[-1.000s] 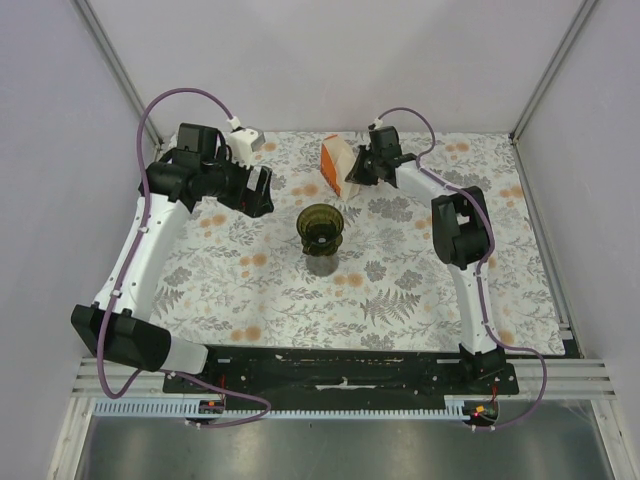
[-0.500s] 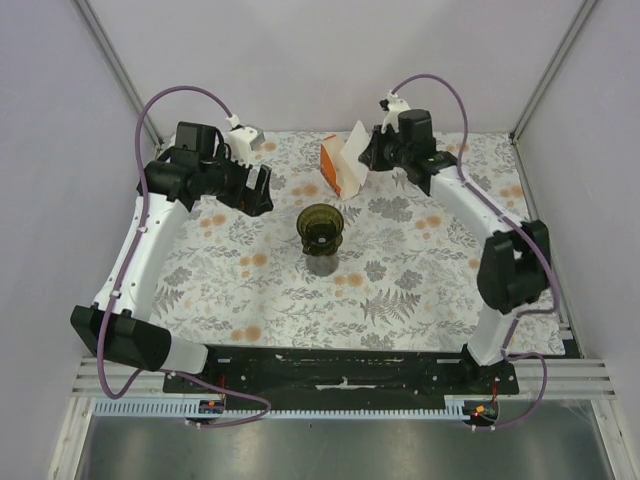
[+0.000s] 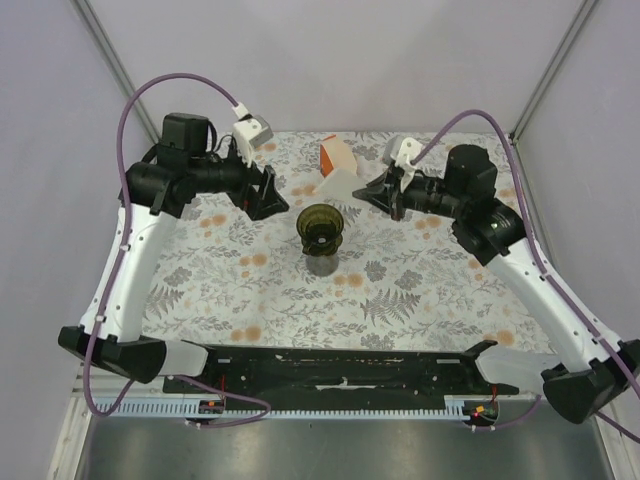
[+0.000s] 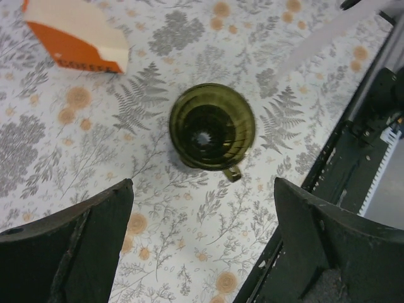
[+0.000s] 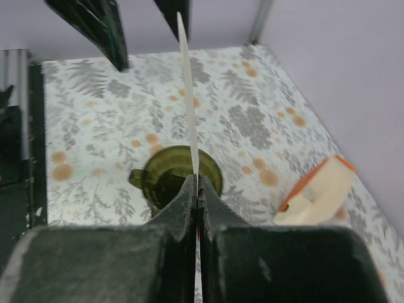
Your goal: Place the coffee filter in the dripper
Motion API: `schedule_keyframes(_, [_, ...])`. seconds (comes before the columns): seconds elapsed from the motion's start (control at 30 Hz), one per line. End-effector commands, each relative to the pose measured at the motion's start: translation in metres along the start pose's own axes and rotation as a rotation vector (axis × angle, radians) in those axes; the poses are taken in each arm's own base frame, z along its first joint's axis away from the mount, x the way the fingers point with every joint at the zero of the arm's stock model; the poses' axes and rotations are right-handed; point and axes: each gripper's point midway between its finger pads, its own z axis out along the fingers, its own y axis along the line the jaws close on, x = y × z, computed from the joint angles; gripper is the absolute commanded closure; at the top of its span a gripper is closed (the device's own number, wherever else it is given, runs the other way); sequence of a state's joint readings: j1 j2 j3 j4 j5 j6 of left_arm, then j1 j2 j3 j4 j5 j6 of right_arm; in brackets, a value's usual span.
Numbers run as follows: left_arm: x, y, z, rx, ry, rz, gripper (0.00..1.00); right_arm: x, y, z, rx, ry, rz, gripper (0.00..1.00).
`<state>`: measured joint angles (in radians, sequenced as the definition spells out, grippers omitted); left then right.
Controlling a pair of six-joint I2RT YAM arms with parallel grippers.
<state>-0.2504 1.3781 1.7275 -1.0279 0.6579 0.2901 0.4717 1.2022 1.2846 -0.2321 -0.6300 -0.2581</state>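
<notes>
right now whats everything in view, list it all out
coffee filter: one, white, pinched in the right gripper, between pack and dripper in the top view
dripper: one, dark green, mid-table
cup base: one, grey, under the dripper
pack: one, orange and cream, far side of the table
tablecloth: one, grey and orange floral, over the table
left gripper: one, black, open, left of the dripper
right gripper: one, black, shut on the coffee filter, right of the dripper

Left gripper [image 3: 266,192] aloft, jaws wide — right gripper [image 5: 197,186] pinched tight, arm outstretched.
</notes>
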Motion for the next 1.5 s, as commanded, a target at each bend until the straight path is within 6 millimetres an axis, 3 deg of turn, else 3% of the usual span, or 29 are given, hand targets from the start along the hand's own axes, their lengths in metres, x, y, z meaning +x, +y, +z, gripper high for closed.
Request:
schedule_keyframes(0.0, [-0.015,-0.073,-0.011,0.152,-0.033,0.246,0.03,-0.030,0.056,-0.015,-0.235,-0.103,-0.152,1.00])
schedule_keyframes(0.1, [-0.016,-0.100,-0.010,0.180,-0.031,0.355,0.03,-0.036,0.072,-0.014,-0.284,-0.099,-0.151,1.00])
schedule_keyframes(0.27, [-0.030,-0.108,-0.022,0.172,-0.082,0.410,0.03,-0.035,0.087,-0.013,-0.340,-0.098,-0.158,1.00])
schedule_keyframes(0.37, [-0.029,-0.120,-0.015,0.229,-0.077,0.409,0.03,-0.039,0.096,-0.012,-0.384,-0.114,-0.159,1.00])
schedule_keyframes(0.43, [-0.026,-0.117,-0.007,0.212,-0.060,0.412,0.07,-0.042,0.101,-0.012,-0.410,-0.124,-0.160,1.00])
schedule_keyframes(0.57, [-0.024,-0.122,-0.001,0.237,-0.053,0.420,0.34,-0.045,0.106,-0.011,-0.433,-0.132,-0.165,1.00])
schedule_keyframes(0.77, [-0.019,-0.137,0.007,0.328,-0.062,0.362,0.97,-0.042,0.100,-0.006,-0.410,-0.119,-0.154,1.00])
schedule_keyframes(0.8, [-0.020,-0.136,0.009,0.322,-0.067,0.355,0.98,-0.043,0.099,-0.005,-0.403,-0.117,-0.152,1.00])
schedule_keyframes(0.87, [-0.022,-0.132,0.009,0.292,-0.074,0.346,0.98,-0.040,0.090,-0.001,-0.353,-0.097,-0.135,0.99])
schedule_keyframes(0.97, [-0.027,-0.118,0.009,0.197,-0.071,0.320,0.98,-0.036,0.064,0.005,-0.199,-0.046,-0.078,0.51])
schedule_keyframes(1.0, [-0.028,-0.111,0.008,0.159,-0.061,0.316,0.98,-0.036,0.054,0.005,-0.138,-0.033,-0.050,0.41])
schedule_keyframes(1.07, [-0.028,-0.093,0.004,0.050,-0.030,0.330,0.98,-0.039,0.043,0.001,-0.054,-0.025,-0.006,0.30])
schedule_keyframes(1.2, [-0.040,-0.050,-0.021,-0.206,-0.013,0.482,0.98,-0.057,0.042,-0.010,-0.001,-0.067,0.090,0.25])
schedule_keyframes(1.3, [-0.059,-0.019,-0.050,-0.417,-0.015,0.615,0.98,-0.068,0.045,-0.014,0.015,-0.108,0.246,0.24])
schedule_keyframes(1.4, [-0.080,-0.005,-0.082,-0.582,-0.075,0.765,0.98,-0.081,0.053,-0.014,-0.017,-0.147,0.370,0.24])
schedule_keyframes(1.43, [-0.078,-0.002,-0.084,-0.620,-0.087,0.820,0.98,-0.086,0.056,-0.015,-0.034,-0.165,0.418,0.25])
schedule_keyframes(1.47, [-0.086,-0.003,-0.101,-0.681,-0.142,0.905,0.98,-0.093,0.060,-0.015,-0.058,-0.189,0.454,0.26])
